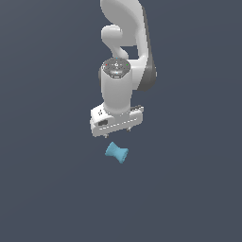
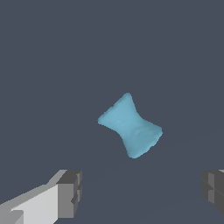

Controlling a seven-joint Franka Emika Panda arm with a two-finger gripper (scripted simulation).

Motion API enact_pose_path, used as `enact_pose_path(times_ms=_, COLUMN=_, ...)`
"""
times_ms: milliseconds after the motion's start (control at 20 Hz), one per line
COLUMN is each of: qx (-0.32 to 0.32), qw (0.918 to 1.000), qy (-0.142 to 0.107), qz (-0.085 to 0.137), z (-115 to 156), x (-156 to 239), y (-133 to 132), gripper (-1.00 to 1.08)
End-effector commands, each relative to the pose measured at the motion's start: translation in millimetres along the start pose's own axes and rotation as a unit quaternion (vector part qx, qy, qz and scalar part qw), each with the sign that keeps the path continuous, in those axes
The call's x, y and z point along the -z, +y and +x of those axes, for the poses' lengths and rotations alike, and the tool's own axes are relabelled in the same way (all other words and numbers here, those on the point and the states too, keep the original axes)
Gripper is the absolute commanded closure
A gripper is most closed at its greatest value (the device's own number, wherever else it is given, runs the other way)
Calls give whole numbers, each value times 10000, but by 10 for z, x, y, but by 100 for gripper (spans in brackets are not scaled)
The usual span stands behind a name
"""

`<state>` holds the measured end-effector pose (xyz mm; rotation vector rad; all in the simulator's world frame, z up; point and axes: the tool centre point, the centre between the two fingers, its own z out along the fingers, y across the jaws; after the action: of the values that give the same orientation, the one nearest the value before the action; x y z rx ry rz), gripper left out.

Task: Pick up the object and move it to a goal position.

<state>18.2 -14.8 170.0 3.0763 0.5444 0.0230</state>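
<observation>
Overhead, white Panda arm hung in upper centre of exterior view, gripper point(image 1: 124, 130) pointed down at plain dark floor point(image 1: 42, 189). Small cyan spool-shaped object point(image 1: 116, 153) lay on its side on floor, just below gripper in frame, apart from it. Wrist view showed object point(image 2: 130, 125) mid-frame, fingers point(image 2: 70, 192) spread wide, nothing between them. Task barely begun (judging by layout): descent, grasp, lift, carry all remained. No goal marker visible.

I see a light blue spool point(image 1: 116, 153) on a plain dark grey floor point(image 1: 47, 189). My arm point(image 1: 124, 56) is white, with dark grey fingertips point(image 2: 70, 192).
</observation>
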Motion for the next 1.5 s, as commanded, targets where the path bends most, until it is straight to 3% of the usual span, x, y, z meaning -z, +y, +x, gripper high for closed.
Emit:
enact_pose_path(times_ms=0, qx=353, qw=9994, qy=-13, qz=0, z=26, x=-74, y=15, gripper=-92)
enact_pose_path(times_ms=450, qx=1595, qw=9872, qy=-42, qz=23, z=113, x=-340, y=62, gripper=-92)
enact_pose_path(times_ms=1100, qx=3130, qw=9497, qy=-34, qz=87, z=209, x=-685, y=111, gripper=-92)
enact_pose_path(times_ms=1450, qx=3519, qw=9360, qy=-21, qz=108, z=232, x=-776, y=123, gripper=-92)
